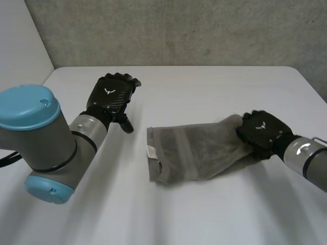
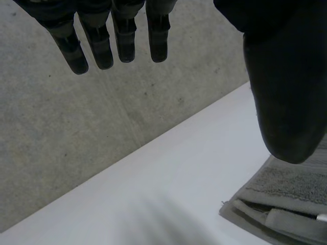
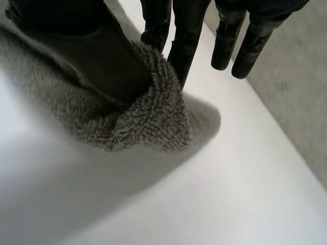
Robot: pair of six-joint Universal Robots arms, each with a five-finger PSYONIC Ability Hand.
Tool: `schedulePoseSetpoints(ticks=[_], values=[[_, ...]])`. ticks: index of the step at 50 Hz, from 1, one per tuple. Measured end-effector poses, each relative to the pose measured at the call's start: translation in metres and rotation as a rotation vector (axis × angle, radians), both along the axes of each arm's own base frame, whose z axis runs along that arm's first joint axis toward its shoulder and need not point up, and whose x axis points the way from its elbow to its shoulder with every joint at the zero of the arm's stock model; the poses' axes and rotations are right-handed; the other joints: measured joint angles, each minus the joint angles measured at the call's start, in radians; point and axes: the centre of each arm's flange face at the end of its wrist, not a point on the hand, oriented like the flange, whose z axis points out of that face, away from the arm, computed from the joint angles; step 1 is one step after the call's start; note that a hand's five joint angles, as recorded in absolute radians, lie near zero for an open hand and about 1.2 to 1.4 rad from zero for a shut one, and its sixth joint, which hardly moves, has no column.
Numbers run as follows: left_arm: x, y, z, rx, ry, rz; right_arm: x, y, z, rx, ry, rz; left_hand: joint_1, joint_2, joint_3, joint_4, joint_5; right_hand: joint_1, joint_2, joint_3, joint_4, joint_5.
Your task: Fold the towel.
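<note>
Lying loosely doubled over itself, the grey terry-cloth towel [image 1: 196, 150] was found near the middle of the white surface [image 1: 204, 219], with a small white label [image 1: 152, 151] at its 9 o'clock edge. Its 3 o'clock end was held by the black right robot hand [image 1: 263, 132]. In the right wrist view a bunched roll of pile [image 3: 148, 122] was clamped between the thumb [image 3: 102, 61] and the fingers [image 3: 186, 41].

The black left robot hand [image 1: 111, 97] was placed at about 10 o'clock from the towel, well apart from it, above bare surface. Its fingers [image 2: 120, 35] were kept straight and spread away from the thumb [image 2: 283, 102], and nothing was held. The towel's layered near edge [image 2: 286, 204] could be made out just past that thumb.

The fold was judged unfinished, since the layers were uneven and the outline crooked. Several risks were noted:

- With one end gripped and the other unpinned, the whole cloth could be dragged along instead of being folded over.
- The lower layers could be slid apart by that drag.
- The pinch seemed to be taken on a rumpled bunch, not a clean corner, so a skewed crease could result.
- If few layers were caught, the grip could be lost mid-lift.
</note>
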Motion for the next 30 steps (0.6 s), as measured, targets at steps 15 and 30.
schedulePoseSetpoints(ticks=[15, 30], values=[[0.011, -0.012, 0.009, -0.025, 0.014, 0.052, 0.148, 0.092, 0.002, -0.083, 0.008, 0.445, 0.000, 0.000, 0.000, 0.000, 0.000, 0.003, 0.000, 0.000, 0.000, 0.002], [0.019, -0.017, 0.009, -0.026, 0.015, 0.110, 0.199, 0.107, -0.048, -0.059, -0.040, 0.457, 0.000, 0.000, 0.000, 0.000, 0.000, -0.255, -0.270, 0.000, 0.000, -0.259]])
